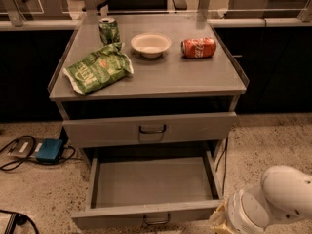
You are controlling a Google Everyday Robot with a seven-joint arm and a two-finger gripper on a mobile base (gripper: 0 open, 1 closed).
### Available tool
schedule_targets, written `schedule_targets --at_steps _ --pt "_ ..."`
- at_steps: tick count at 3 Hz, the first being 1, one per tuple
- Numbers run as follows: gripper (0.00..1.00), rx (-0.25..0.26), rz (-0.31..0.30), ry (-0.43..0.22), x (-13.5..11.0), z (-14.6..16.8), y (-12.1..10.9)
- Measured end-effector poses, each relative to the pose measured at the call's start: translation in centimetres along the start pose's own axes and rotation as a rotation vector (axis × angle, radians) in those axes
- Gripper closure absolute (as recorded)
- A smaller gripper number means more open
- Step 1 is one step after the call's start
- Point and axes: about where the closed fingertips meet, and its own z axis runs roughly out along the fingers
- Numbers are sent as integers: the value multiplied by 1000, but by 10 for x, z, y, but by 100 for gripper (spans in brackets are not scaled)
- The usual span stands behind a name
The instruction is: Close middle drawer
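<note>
Far left, floor: a small blue box [49, 150] is sitting on the speckled floor beside the cabinet, with black cables [14, 152] trailing from it.
Surface, left: a crumpled green crisp bag [99, 68] is lying flat near the front left corner of the grey metal surface [170, 77].
Surface, back left: a green drinks can [108, 30] is standing upright just behind the bag.
Surface, centre back: a round white bowl [151, 45] is sitting open side up, between the two cans and apart from both.
Upper drawer: a grey drawer with a taller front [107, 130] is sitting pushed in under the surface.
Task's thing: the wide, shallow grey metal middle drawer [112, 217] is standing pulled far out below it, showing a bare interior, with its small dark loop handle [157, 222] at the centre of the low front panel.
Surface, right back: a red soda can [199, 48] is lying on its side.
Gripper: the pale yellowish gripper [220, 219] is hanging low at the bottom right, just beside the drawer's right front corner. Whether it is touching the panel cannot be told, but it is closed.
Arm: the rounded white arm [278, 199] is reaching in from the lower right edge.
</note>
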Motion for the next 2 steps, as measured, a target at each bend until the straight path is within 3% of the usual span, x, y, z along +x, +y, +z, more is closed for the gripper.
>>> schedule_targets --at_steps 1,2 --pt "100 61 62 -29 35 30 -7" --pt "100 72 123 -108 51 64 -15"
